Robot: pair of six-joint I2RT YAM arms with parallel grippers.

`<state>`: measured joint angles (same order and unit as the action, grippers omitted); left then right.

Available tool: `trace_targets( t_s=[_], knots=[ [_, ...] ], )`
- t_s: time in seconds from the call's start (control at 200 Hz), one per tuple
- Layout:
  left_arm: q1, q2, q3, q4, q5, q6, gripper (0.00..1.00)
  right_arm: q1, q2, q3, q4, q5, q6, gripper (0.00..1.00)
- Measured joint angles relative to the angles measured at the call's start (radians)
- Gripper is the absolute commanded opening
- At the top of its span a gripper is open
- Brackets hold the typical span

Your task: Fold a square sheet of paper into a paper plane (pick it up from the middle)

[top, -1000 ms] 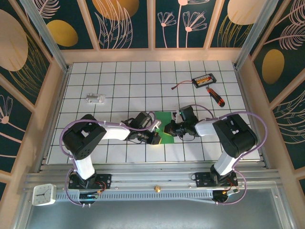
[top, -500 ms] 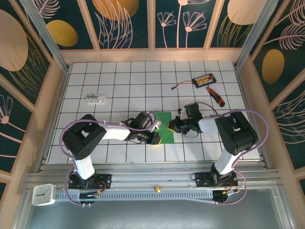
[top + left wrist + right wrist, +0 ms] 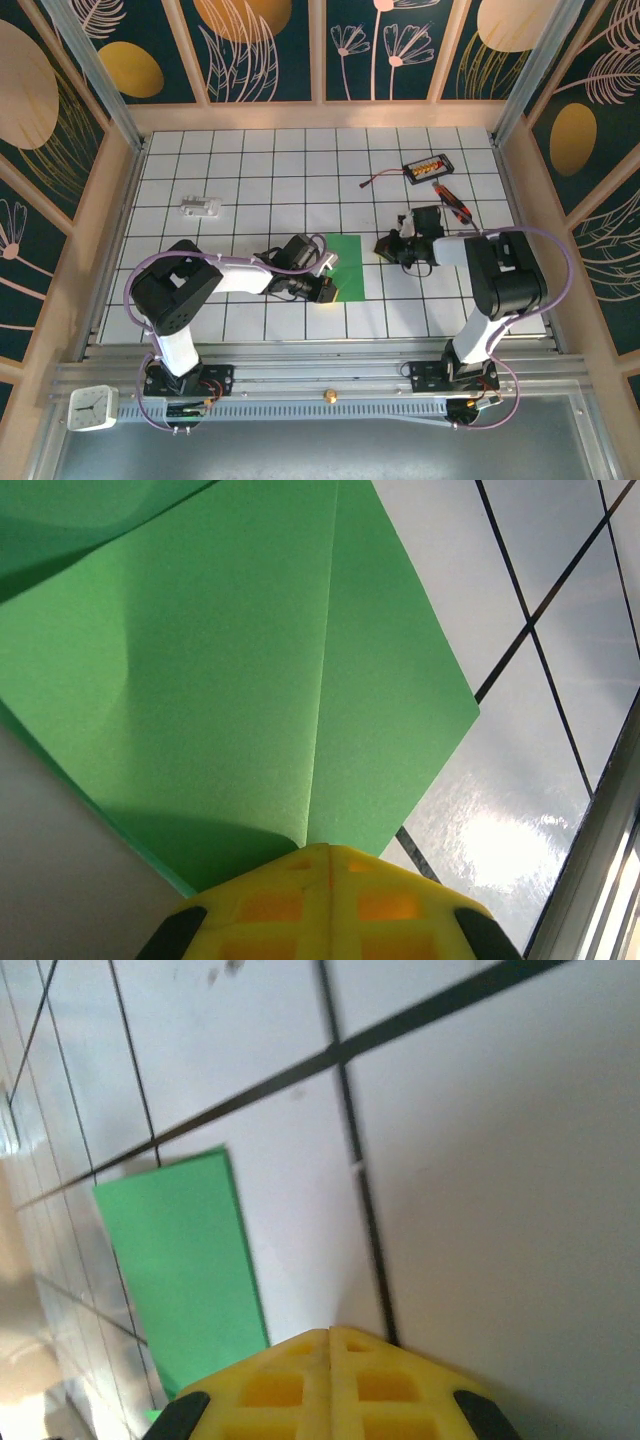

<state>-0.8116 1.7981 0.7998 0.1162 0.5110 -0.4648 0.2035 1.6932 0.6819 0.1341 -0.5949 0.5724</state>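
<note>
Paper at the middle of things: thin bright-green sheet of paper (image 3: 347, 266), folded to a tall rectangle, flat on the white tiled tabletop (image 3: 250, 170) between the two arms. Seen from the left wrist, carries a straight crease or layer edge down its face to the yellow fingertips (image 3: 315, 875).

Left pincer (image 3: 327, 291) low at the sheet's near left corner, pads pressed together with no gap, tip against the green surface. Pinch on a layer or mere touch: cannot tell.

Right pincer (image 3: 385, 246) just beside the sheet's far right corner, apart from it, over bare tile. Closed tight as well, gripping nothing, with the green edge off to one side in its own wrist view.

Farther back on the right, small black box with orange parts (image 3: 428, 167) and a trailing wire. Near it, black-and-orange utility knife. Well apart on the far left, small white object (image 3: 200, 207).
</note>
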Motion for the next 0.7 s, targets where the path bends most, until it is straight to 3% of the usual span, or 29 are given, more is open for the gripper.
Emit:
trace_targets(
  t_s=[0.17, 0.26, 0.32, 0.475, 0.57, 0.701],
  knots=[
    [0.001, -0.018, 0.01, -0.01, -0.029, -0.08, 0.28, 0.042, -0.235, -0.079, -0.036, 0.066, -0.031, 0.04],
    [0.007, -0.044, 0.026, 0.004, -0.05, -0.126, 0.33, 0.122, -0.368, -0.137, -0.049, 0.112, -0.033, 0.13],
    [0.017, -0.076, 0.027, 0.031, -0.06, -0.157, 0.31, 0.18, -0.43, -0.172, -0.062, 0.138, -0.015, 0.2],
    [0.07, -0.099, 0.049, 0.089, -0.082, -0.224, 0.09, 0.299, -0.494, -0.249, -0.072, 0.201, 0.059, 0.38],
    [0.086, -0.037, 0.093, 0.089, -0.088, -0.23, 0.01, 0.349, -0.488, -0.26, -0.077, 0.246, 0.108, 0.41],
    [0.086, 0.027, 0.11, 0.068, -0.1, -0.221, 0.0, 0.397, -0.456, -0.259, -0.071, 0.29, 0.152, 0.42]
  ],
)
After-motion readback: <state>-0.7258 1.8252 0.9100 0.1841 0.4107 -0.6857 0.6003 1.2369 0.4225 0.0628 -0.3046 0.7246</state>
